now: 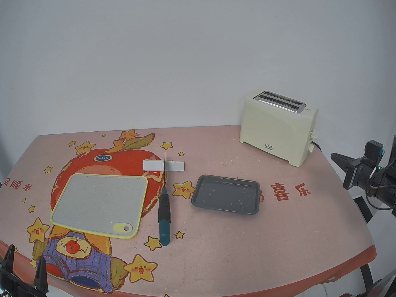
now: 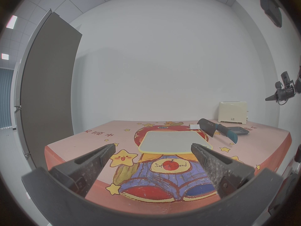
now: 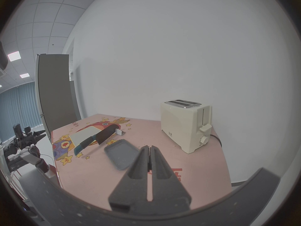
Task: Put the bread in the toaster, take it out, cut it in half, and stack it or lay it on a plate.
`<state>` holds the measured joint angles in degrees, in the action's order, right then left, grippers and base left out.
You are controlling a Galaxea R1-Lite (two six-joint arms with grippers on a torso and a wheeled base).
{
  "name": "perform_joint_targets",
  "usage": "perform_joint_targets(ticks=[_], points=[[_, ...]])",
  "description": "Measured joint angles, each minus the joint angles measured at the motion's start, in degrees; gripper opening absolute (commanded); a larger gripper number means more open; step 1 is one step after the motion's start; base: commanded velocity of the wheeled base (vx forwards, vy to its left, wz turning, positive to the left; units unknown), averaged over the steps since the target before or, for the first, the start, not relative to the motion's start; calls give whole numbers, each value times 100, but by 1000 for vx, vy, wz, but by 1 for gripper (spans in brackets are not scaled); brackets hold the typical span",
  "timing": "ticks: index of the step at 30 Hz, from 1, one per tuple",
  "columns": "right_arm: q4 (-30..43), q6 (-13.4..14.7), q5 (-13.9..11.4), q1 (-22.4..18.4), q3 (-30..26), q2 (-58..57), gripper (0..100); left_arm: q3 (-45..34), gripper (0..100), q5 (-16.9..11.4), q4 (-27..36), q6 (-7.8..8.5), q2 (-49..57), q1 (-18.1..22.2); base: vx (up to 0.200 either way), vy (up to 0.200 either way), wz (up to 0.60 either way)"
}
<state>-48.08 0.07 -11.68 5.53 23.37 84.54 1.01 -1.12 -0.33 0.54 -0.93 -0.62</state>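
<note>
So here's what we've got on the surface (image 1: pixel 288 236), which wears a pink cartoon cloth with an apple and stars. One of each thing, five in all.

One cream toaster (image 1: pixel 278 126) stands upright at the far right, with two slots on top and its lever and knob on the right-hand side. One dark grey tray (image 1: pixel 226 194) lies flat in front of it and toward the middle, with a few crumbs on its floor. That's what we take for the plate.

One cutting board (image 1: pixel 99 205), grey with a yellow-green rim, lies flat on the left over the apple drawing. Between board and tray there's one knife (image 1: pixel 164 211) with a black and teal handle. It stands on edge, handle toward the robot, with the tip of its blade slotted into one small white holder (image 1: pixel 163 166) just beyond the board's far right corner. The knife is just beside the board, but they don't touch.

The left end effector (image 2: pixel 152 146) is wide open and holds nothing. It sits low off the near left corner of the surface, pointing across the board. The right end effector (image 3: pixel 150 149) has its fingers pressed together with nothing between them. It hangs off the right edge, on the toaster's side and well apart from it.
</note>
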Motion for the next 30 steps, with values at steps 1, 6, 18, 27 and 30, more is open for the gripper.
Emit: perform_joint_targets(ticks=[1,6,18,27,30], points=[[-89,0,24,0,0,68,0,0,100,-2,1,0,0,0,0,0,0],[-349,0,93,-11,-24,438,0,0,100,0,1,0,0,0,0,0,0],[-479,9,121,-30,306,1030,0,0,100,-2,1,0,0,0,0,0,0],[-439,-39,-249,-301,986,1615,0,0,100,-2,1,0,0,0,0,0,0],[-450,-78,-349,-375,1158,1813,0,0,100,0,1,0,0,0,0,0,0]])
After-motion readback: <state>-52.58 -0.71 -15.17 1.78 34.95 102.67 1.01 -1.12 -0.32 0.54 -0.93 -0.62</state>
